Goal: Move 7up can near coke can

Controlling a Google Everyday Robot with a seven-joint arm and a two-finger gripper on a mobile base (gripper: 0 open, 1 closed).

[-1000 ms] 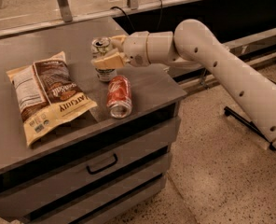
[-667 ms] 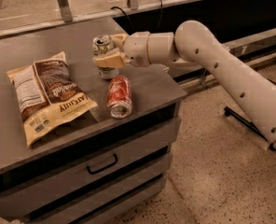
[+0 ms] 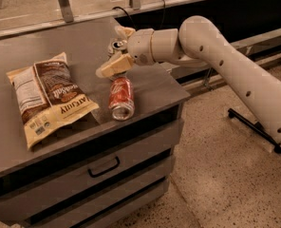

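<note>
The coke can (image 3: 121, 98), red with white script, lies on its side near the front right of the grey cabinet top (image 3: 83, 42). My gripper (image 3: 117, 51) hovers just behind it, reaching in from the right. Its cream fingers (image 3: 114, 66) are open around the 7up can (image 3: 116, 45). Only the can's silver top and a bit of pale side show between them. The 7up can sits a short gap behind the coke can's far end.
A large brown and cream snack bag (image 3: 48, 94) lies flat on the left of the top. The cabinet has drawers below (image 3: 102, 167). The top's right edge drops to a speckled floor (image 3: 216, 175). A railing and window run behind.
My gripper and the 7up can have shifted slightly to the right. The coke can and the bag have not moved.
</note>
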